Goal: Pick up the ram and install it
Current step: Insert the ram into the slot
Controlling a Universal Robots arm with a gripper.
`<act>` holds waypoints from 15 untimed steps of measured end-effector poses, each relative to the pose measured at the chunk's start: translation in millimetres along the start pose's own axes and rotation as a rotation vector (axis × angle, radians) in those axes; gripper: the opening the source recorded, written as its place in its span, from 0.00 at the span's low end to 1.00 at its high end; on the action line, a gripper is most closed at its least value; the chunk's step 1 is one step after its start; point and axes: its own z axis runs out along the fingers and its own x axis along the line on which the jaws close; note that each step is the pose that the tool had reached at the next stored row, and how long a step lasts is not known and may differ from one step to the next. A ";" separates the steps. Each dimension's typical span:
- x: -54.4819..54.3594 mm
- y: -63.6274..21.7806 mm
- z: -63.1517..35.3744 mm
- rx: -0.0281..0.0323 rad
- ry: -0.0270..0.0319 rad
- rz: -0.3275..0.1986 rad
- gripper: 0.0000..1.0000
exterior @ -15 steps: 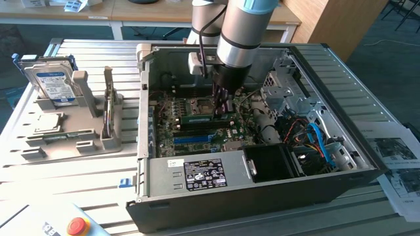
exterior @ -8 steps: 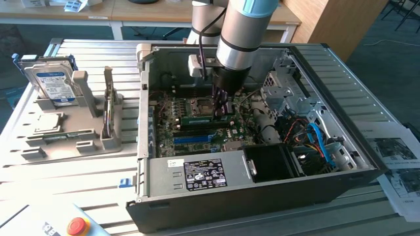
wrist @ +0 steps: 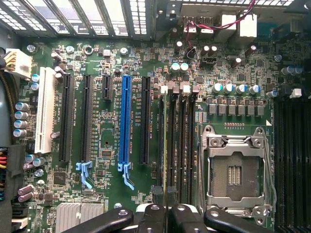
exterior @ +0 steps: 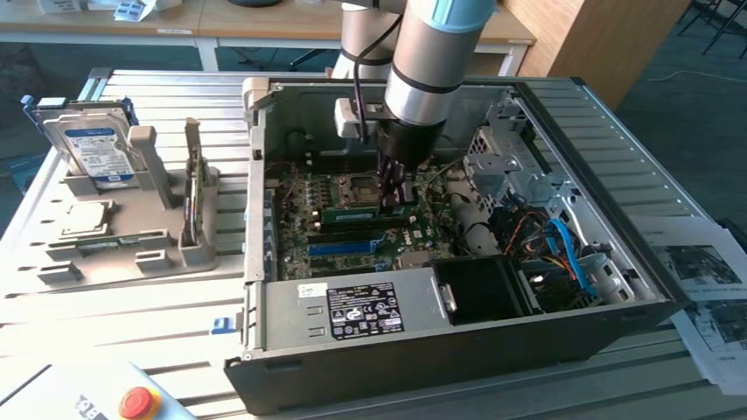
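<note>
The ram [exterior: 352, 213] is pinched edge-on between the nearly closed fingers of the gripper [wrist: 165, 217]. It is held directly over the black memory slots [wrist: 178, 145], just beside the empty CPU socket [wrist: 235, 170]. Contact with a slot cannot be told. Installation is judged to be in hand. Seating calls for the edge to be kept square to one slot and pressed evenly.

Your exterior view shows the slatted metal table [exterior: 129, 315] carrying an open computer case [exterior: 467, 350] at centre, a grey fixture tray [exterior: 152, 236] at nine o'clock, printed sheets [exterior: 712, 289] at four o'clock and an emergency-stop box [exterior: 70, 394] at seven o'clock.
</note>
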 end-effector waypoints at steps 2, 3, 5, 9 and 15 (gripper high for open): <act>0.0 0.0 0.1 0.0000 -0.0001 0.000 0.12; 0.0 0.0 0.0 0.0000 -0.0001 0.000 0.12; 0.0 0.0 0.1 0.0000 -0.0002 0.003 0.12; 0.0 0.0 0.1 0.0001 -0.0005 0.005 0.12; 1.0 0.0 1.0 0.0000 -0.0004 0.005 0.12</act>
